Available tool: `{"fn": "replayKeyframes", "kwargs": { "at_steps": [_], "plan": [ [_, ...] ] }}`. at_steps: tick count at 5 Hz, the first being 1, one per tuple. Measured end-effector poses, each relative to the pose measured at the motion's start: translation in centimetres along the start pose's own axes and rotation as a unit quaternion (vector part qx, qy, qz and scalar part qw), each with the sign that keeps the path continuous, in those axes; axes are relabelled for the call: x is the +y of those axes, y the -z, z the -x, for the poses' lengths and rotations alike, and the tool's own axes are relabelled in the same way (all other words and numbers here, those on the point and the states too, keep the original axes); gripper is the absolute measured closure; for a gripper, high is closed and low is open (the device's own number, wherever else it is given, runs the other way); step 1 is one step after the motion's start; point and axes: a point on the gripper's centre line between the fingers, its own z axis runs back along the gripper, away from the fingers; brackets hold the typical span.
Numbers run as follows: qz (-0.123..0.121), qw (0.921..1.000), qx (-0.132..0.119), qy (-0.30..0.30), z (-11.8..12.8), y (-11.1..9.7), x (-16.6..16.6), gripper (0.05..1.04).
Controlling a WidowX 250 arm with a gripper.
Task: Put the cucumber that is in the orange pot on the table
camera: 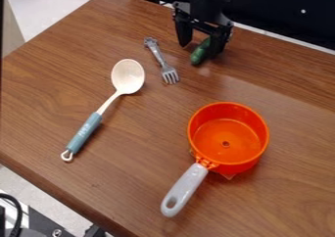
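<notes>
Near the table's back edge hangs the black gripper (198, 46), its two fingers spread apart. The green cucumber (199, 55) is between them, closer to the finger on the picture's right, with its upper end partly hidden. It appears to lie on the wooden table (150, 148), outside the pot. At the right stands the orange pot (226, 139), empty inside, its grey handle pointing to the lower left.
A silver fork (161, 60) lies just left of the gripper. Farther left is a cream spoon (128, 76) with a blue-grey handle, set diagonally. Cables and equipment show beyond the table's lower left edge.
</notes>
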Motion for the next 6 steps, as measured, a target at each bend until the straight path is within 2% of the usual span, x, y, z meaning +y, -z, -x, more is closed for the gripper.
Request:
{"fn": "replayKeyframes", "kwargs": {
  "at_steps": [1,2,3,4,5,6],
  "plan": [
    [0.008,0.9999,-0.006,0.003,0.3,-0.5,-0.3,0.083],
    [0.014,0.9994,-0.029,0.013,0.1,-2.3,-1.0,0.083],
    [0.01,0.999,-0.037,0.024,0.8,-3.2,-1.6,0.083],
    [-0.004,0.9986,-0.036,0.037,1.3,-4.3,-2.3,0.083],
    [0.006,0.9976,-0.03,0.062,1.2,-4.5,-4.4,0.083],
    [0.027,0.9957,-0.043,0.078,-0.1,-4.7,-7.4,0.083]
  ]
}}
